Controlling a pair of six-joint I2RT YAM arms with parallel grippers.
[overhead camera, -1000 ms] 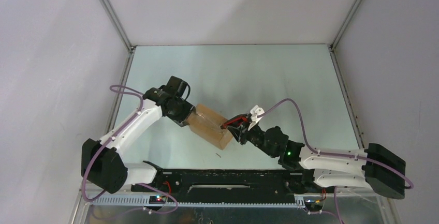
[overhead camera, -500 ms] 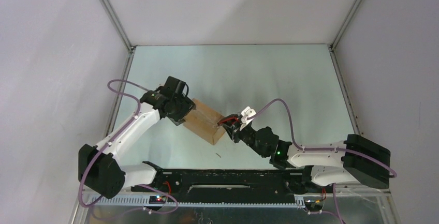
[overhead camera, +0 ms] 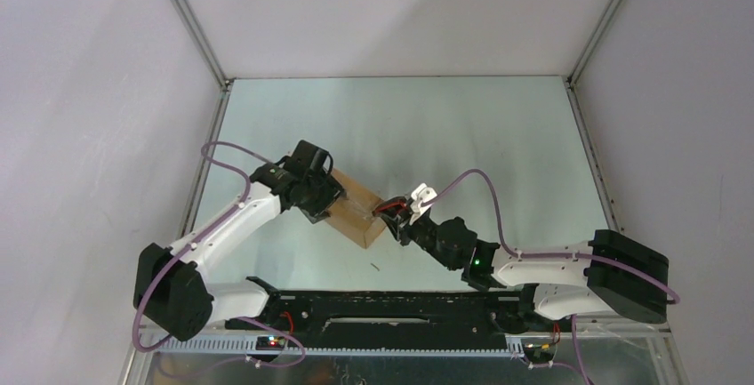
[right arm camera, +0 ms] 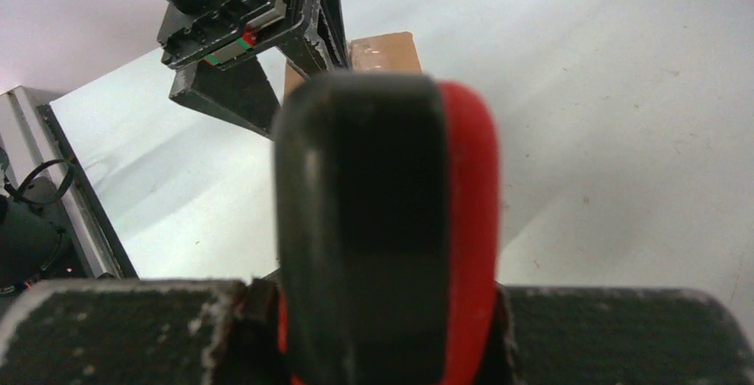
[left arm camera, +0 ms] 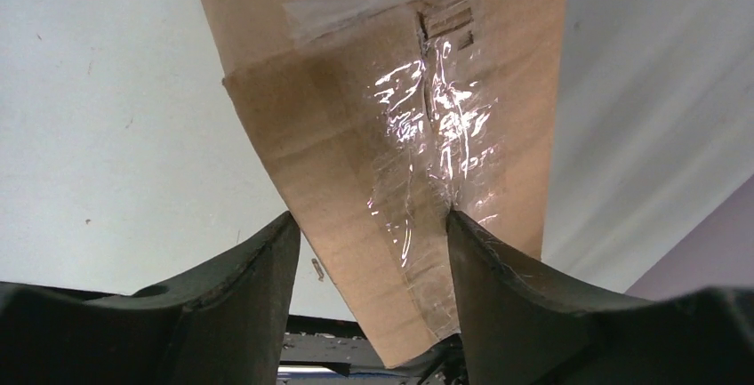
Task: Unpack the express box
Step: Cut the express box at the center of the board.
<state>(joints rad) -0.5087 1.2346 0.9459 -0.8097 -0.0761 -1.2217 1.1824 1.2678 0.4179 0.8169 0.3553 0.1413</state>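
On the pale table point(overhead camera: 462, 127), seen from above and behind the two arms: the express box point(overhead camera: 360, 210), a small brown carton, lies askew between the two end effectors. The left end effector point(overhead camera: 327, 203) sits over the box's left end, its arm reaching in from the near left. The right end effector point(overhead camera: 397, 218) comes in low from the near right and stops just beside the box's right end. It pinches a red-and-black utility knife point(overhead camera: 385, 208) whose front points at the carton. From this height I cannot tell whether the blade touches the cardboard.

From the left wrist: the two dark fingers point(left arm camera: 253, 287) stand spread, gripping nothing. The box runs away straight ahead and beneath them, wider than the gap, so its right edge shows beyond the right finger. A strip of clear tape point(left arm camera: 427, 136) glints along the seam of the closed flaps, ahead of the right finger. A second pale strip crosses the box's far end. Bare table lies to either side.

From the right wrist: the rough black pads point(right arm camera: 116, 332) are pressed against the knife's handle. The handle, black on the left and red on the right, rises straight ahead and fills the middle of the view. Just past its top a corner of the taped carton peeks out. The left end effector's black frame stands over it, ahead and to the left.
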